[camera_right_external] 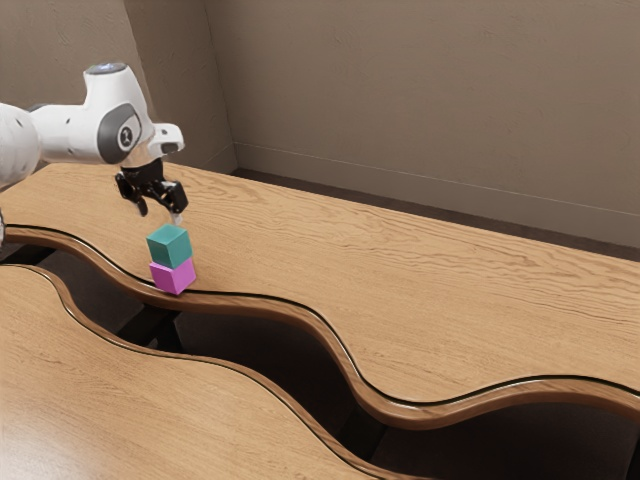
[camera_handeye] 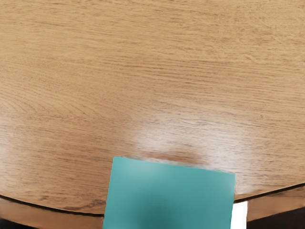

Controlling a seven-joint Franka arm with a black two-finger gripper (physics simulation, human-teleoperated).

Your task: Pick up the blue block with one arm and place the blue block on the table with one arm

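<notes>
My gripper hangs just above the stacked blocks in the exterior view, its two fingers spread apart with nothing between them. The blue block, teal in colour, rests on top of a pink block, a little below the fingertips. From the wrist camera, the flat top of the blue block appears large, close under the hand. A white strip shows beside it, perhaps part of a finger.
The pink block stands on the wooden table close to its wavy edge. Beyond that edge lies a dark gap, with a second wooden surface across it. A wall rises behind the table.
</notes>
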